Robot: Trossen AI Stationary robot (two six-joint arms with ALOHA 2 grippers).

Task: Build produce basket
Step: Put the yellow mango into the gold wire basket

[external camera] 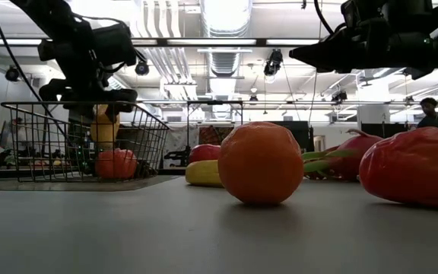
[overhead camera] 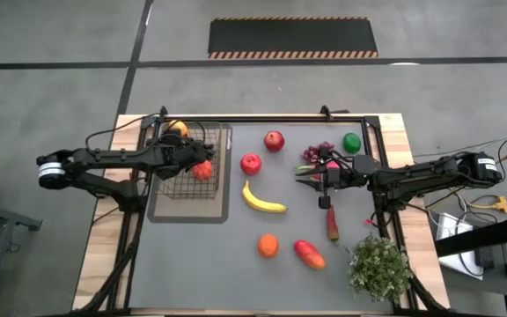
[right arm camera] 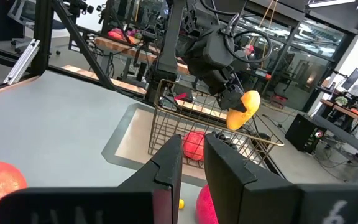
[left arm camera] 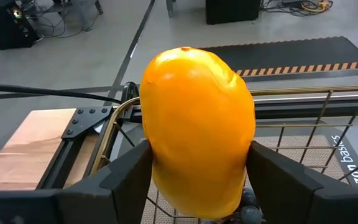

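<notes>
Yellow mango [left arm camera: 197,130] in left gripper [left arm camera: 197,177] above basket [left arm camera: 328,124] | mat label partly legible: "azon basics" | right gripper [overhead camera: 311,175] over dragon fruit [overhead camera: 331,164], jaws narrowly apart

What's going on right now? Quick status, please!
Left gripper opening around yellow-orange mango over dark wire-mesh basket. Right gripper hovering empty, nearly closed. Nothing blocking.

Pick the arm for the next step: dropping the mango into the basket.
Left. Its pincer is opening around the mango, directly above the basket, so it likely only needs to open further. The right pincer holds nothing and sits far across the table, by the grapes.
</notes>
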